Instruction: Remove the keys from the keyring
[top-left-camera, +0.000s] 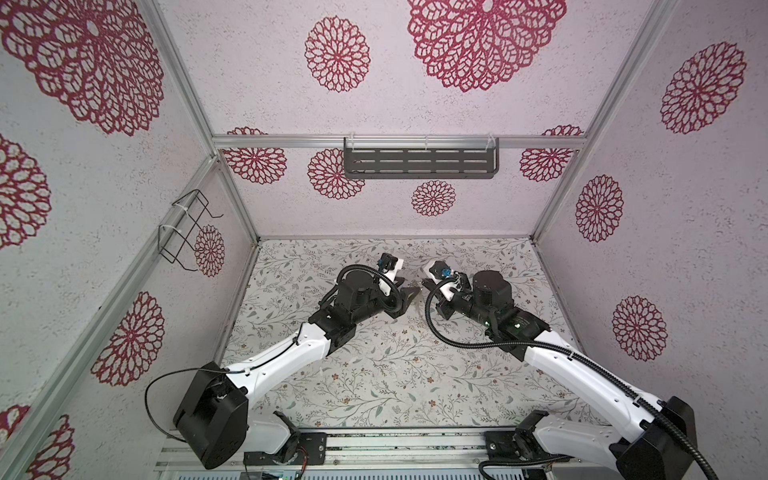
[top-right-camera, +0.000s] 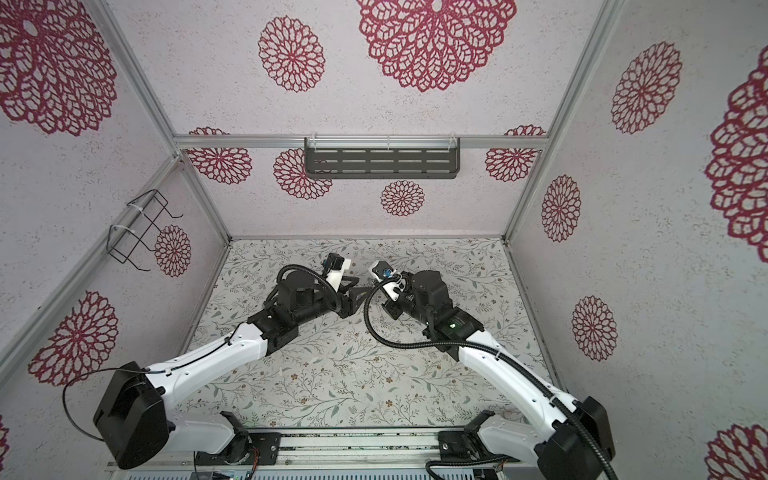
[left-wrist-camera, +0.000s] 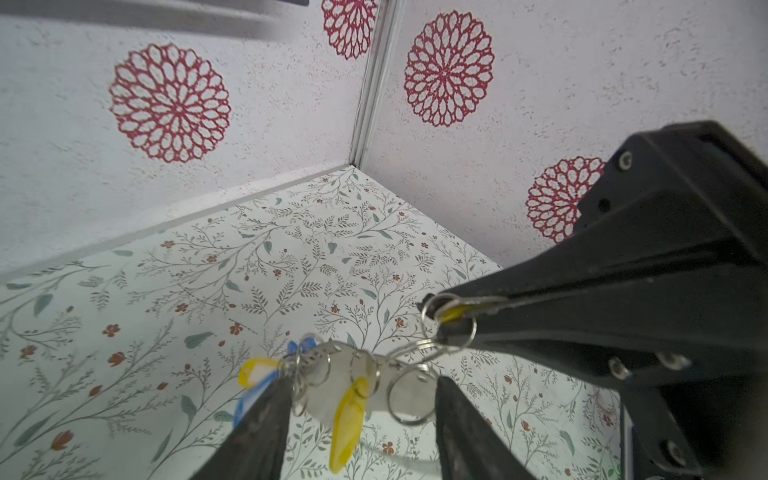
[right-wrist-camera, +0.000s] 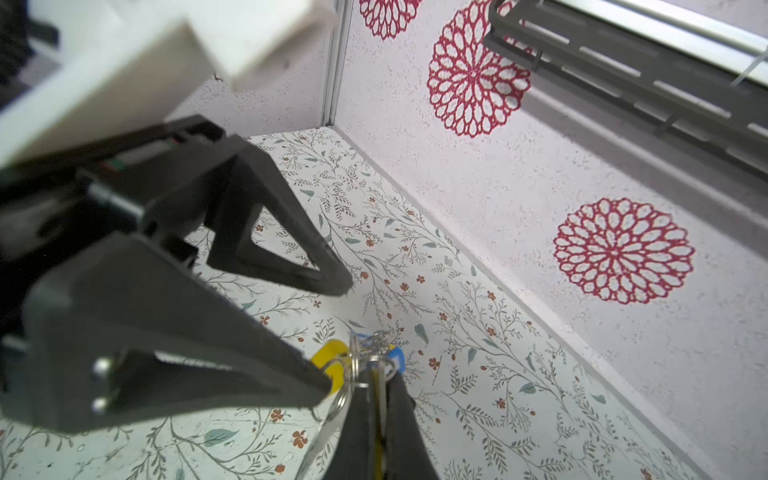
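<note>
Gripping a yellow oblong plastic key tag just beside a flat grey metal keyring plate, over the floral-print table.
Clamped fully shut on that tag with the right gripper. Partly open with the left gripper, one finger at each side of the plate, touching or not impossible to tell. Along the plate's rim, on small wire rings, more yellow and blue plastic key tags: one yellow hanging down between the left fingers, others bunched against one of them.
</note>
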